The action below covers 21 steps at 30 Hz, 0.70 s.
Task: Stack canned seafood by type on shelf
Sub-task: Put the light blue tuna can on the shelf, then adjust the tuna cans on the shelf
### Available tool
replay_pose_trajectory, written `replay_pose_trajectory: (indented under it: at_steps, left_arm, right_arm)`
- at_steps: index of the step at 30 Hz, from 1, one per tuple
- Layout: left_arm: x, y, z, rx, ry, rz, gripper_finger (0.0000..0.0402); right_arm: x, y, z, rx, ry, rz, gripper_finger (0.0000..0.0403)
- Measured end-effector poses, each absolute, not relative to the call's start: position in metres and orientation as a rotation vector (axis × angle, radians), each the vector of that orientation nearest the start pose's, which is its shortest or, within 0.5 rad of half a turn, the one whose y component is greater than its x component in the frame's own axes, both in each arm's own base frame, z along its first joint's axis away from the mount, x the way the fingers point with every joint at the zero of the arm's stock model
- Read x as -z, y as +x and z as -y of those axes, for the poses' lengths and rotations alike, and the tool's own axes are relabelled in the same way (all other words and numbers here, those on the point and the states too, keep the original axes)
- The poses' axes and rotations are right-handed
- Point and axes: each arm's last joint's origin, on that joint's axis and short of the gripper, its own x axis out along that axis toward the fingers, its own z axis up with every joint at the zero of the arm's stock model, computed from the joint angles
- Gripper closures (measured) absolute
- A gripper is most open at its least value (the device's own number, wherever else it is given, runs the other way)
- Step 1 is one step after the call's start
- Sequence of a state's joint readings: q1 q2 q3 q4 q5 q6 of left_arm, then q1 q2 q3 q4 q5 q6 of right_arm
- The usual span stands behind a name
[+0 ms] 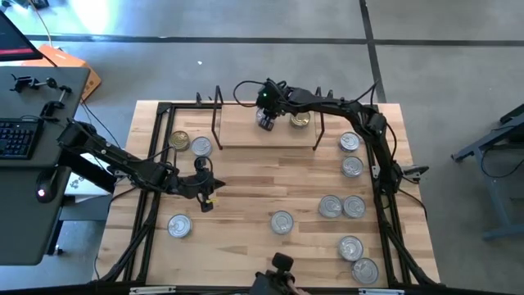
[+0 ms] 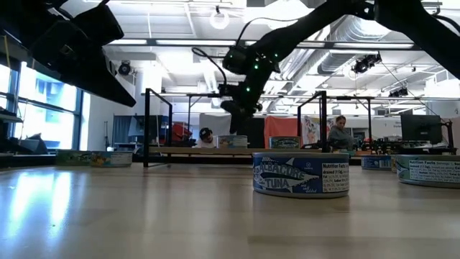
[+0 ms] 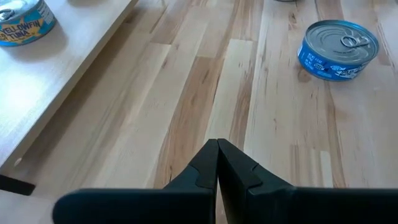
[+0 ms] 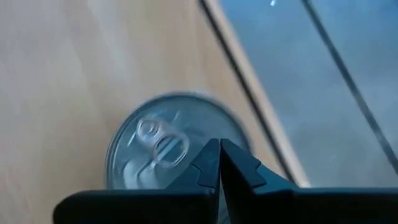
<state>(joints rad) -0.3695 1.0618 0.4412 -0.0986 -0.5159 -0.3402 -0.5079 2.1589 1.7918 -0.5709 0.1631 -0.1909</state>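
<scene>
1. Wooden tabletop [image 1: 246,197] carries scattered tins; the shelf [image 1: 246,135] sits at its far edge
2. Right gripper [image 1: 265,120], closed and empty, hovers above a silver-lidded tin [image 4: 168,149] on the shelf
3. Left gripper [image 1: 205,187], closed, waits mid-tabletop

tins, silver lid [image 1: 282,221]: 10 | tins, gold lid [image 1: 179,140]: 2 | shelf [image 1: 246,136]: 1 | arms: 2
</scene>
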Motion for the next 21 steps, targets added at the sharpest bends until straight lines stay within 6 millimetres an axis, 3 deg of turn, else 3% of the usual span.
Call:
replay_pose_trajectory:
  at_steps: [6, 12, 16, 21]
  left_arm:
    - [-0.179, 0.187, 0.057, -0.252, -0.036, -0.613, 0.0401]
    - [-0.179, 0.186, 0.063, -0.226, -0.037, -0.612, 0.0401]
    - [-0.179, 0.184, 0.067, -0.224, -0.038, -0.603, 0.0401]
    - [-0.18, 0.182, 0.071, -0.233, -0.02, -0.591, 0.0401]
  right_arm:
    - [-0.234, 0.412, 0.235, 0.53, -0.006, -1.004, 0.0401]
    - [-0.269, 0.385, 0.218, 0.401, 0.09, -1.238, 0.04]
    - [-0.263, 0.365, 0.213, 0.373, 0.163, -1.446, 0.0402]
    - [-0.239, 0.353, 0.224, 0.465, 0.179, -1.525, 0.0402]
